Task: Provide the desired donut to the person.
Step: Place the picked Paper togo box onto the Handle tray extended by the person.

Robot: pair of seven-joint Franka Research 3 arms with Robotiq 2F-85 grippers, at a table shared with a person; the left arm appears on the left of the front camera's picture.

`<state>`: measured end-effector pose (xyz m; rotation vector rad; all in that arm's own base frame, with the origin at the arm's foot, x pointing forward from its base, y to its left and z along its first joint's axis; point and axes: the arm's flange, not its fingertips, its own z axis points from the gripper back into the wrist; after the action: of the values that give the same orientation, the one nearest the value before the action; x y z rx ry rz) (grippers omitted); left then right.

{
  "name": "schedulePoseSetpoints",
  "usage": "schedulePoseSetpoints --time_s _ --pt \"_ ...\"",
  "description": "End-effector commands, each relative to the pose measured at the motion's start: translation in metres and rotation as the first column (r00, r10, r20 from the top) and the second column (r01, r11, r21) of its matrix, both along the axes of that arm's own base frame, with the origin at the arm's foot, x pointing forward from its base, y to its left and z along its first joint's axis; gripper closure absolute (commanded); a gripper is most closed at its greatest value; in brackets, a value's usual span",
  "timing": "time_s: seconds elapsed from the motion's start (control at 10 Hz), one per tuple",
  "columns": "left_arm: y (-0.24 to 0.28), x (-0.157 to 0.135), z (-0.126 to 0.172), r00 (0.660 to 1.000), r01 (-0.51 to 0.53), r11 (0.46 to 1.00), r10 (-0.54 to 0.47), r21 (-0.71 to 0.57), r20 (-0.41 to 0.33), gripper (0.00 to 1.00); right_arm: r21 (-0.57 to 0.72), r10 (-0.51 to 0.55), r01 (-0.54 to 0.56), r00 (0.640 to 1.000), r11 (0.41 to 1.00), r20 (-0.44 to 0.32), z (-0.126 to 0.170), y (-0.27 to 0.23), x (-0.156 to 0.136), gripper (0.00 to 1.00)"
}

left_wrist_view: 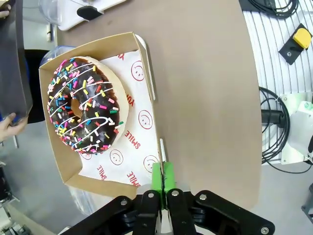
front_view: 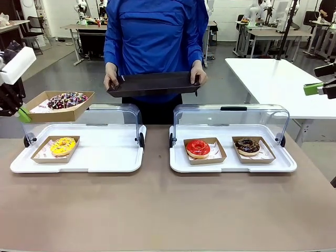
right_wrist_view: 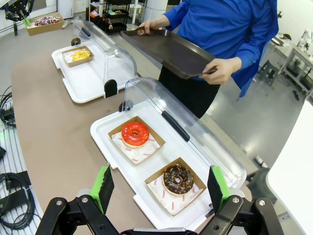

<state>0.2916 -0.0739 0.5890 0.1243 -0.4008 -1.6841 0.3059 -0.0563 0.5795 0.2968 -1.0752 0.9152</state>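
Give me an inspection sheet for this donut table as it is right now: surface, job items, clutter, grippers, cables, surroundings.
Surface: brown table carrying a left display tray and a right display tray, both with clear lids raised.
Job's things: sprinkled donut in a cardboard box, held off the table at the left. Yellow donut in the left display tray. Red donut and dark chocolate donut in the right one. The person holds a dark serving tray with both hands.
Clutter: nothing seen.
Grippers: left gripper jaws shut on the cardboard box's rim. Right gripper jaws open, empty.
Cables: black cables off the table's edge.
Surroundings: white table at the right, more tables behind.
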Motion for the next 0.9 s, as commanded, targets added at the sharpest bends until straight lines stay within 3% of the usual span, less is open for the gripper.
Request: schedulePoseSetpoints --time_s 0.0,0.8 --pt "-0.001 -0.0026 0.0011 1.0 -0.009 1.0 0.009 0.011 0.006 1.0 -0.005 0.016 -0.016 1.0 1.0 0.002 -0.0023 -0.0004 0.0013 0.0" --pt "-0.001 -0.0026 0.0011 1.0 -0.009 1.0 0.009 0.011 0.006 1.0 -0.005 0.016 -0.016 1.0 1.0 0.002 -0.0023 -0.0004 0.0013 0.0"
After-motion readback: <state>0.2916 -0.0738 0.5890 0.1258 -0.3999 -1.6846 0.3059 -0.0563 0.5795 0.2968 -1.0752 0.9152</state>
